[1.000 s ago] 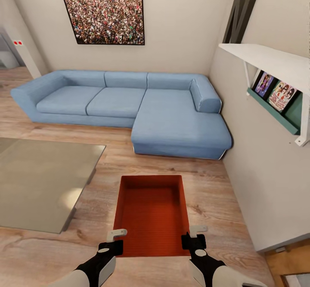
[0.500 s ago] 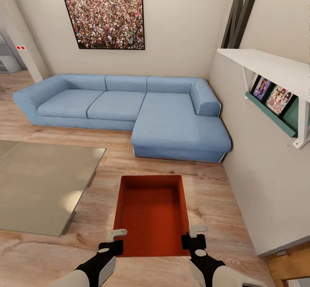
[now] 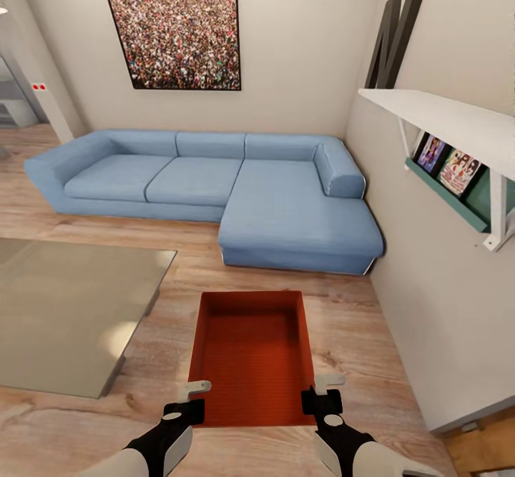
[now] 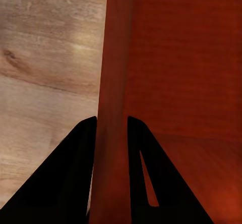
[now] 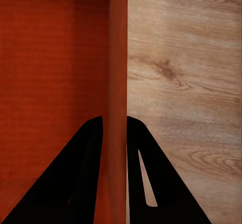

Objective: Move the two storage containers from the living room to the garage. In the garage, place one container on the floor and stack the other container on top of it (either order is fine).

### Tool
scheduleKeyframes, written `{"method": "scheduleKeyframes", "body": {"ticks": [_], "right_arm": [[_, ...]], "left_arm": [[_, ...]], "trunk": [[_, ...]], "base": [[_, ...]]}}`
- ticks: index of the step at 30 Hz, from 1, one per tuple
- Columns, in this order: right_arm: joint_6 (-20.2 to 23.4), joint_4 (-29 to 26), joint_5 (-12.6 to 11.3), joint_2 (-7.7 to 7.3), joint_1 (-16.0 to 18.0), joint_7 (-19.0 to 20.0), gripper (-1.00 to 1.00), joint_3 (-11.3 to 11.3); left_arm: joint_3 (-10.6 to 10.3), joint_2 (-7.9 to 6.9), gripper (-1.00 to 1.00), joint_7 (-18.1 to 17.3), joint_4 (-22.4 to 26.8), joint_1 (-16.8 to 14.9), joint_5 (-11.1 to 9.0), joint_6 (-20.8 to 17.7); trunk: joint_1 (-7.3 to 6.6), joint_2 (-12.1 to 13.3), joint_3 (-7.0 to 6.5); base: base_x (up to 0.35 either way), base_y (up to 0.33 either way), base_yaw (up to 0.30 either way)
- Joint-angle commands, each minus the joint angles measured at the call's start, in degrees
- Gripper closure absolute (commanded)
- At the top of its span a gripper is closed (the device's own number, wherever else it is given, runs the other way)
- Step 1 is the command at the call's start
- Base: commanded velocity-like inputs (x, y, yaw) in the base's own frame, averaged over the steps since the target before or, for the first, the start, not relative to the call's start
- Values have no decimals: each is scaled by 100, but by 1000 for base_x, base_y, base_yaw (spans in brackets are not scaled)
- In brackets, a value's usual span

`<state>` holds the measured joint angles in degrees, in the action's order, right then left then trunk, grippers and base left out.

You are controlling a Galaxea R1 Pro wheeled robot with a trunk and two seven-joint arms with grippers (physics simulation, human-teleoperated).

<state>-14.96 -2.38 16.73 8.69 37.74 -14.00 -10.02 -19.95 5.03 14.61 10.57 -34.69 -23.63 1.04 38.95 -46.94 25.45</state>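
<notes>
Above the wood plank floor (image 3: 357, 334) of the living room, the storage container (image 3: 250, 355) hangs level before the robot. The left gripper (image 4: 112, 125) pinches its left wall and the right gripper (image 5: 115, 123) its right wall, which likely keeps it from tipping on the way to the garage.

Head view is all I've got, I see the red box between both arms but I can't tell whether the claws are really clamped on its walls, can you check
Observer: In the left wrist view, the left claw straddles the storage container wall, one finger outside, one inside, both against it.
Operator: And the right side?
Observer: In the right wrist view, the right claw sits the same way, its fingers pinching the opposite side wall.
Operator: Anything under those walls?
Observer: Past each wall the wrist views show light wood flooring; whether the container has left the floor I cannot tell.
</notes>
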Motion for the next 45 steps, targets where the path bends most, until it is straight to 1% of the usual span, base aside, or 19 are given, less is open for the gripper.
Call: {"method": "scheduleKeyframes", "body": {"ticks": [1, 45], "right_arm": [[-24, 1, 41, 1, 5, -25, 100, -220], [-24, 1, 41, 1, 5, -24, 100, -218]], "left_arm": [[35, -2, 100, 68, -2, -3, -19, 10], [34, -2, 100, 107, 7, -3, -19, 10]], "trunk": [[1, -4, -4], [1, -4, -407]], "base": [[0, 0, 0], [0, 0, 0]]}}
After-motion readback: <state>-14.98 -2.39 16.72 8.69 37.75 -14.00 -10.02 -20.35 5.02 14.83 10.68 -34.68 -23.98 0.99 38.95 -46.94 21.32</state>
